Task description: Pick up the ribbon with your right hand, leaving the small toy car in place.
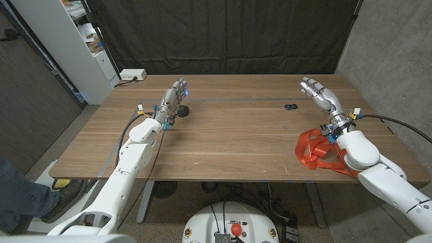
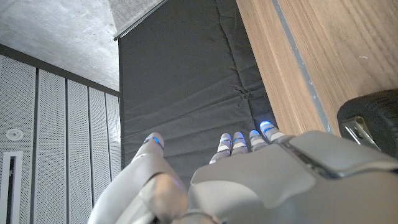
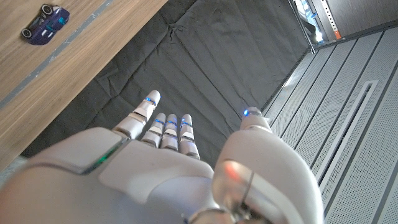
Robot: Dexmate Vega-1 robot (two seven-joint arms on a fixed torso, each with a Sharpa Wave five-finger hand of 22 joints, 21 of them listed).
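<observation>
The right hand [image 1: 322, 96] is raised at about two o'clock on the table [image 1: 223, 142], fingers spread wide, holding nothing. The red ribbon [image 1: 316, 150] lies at four o'clock, under that arm's wrist. The small toy car [image 1: 291, 106] sits just left of the hand. The left hand [image 1: 174, 98], at eleven o'clock, is open too

Ribbon [image 1: 317, 151] at table [image 1: 223, 145] front right, toy car [image 1: 291, 106] behind it, well apart.
</observation>
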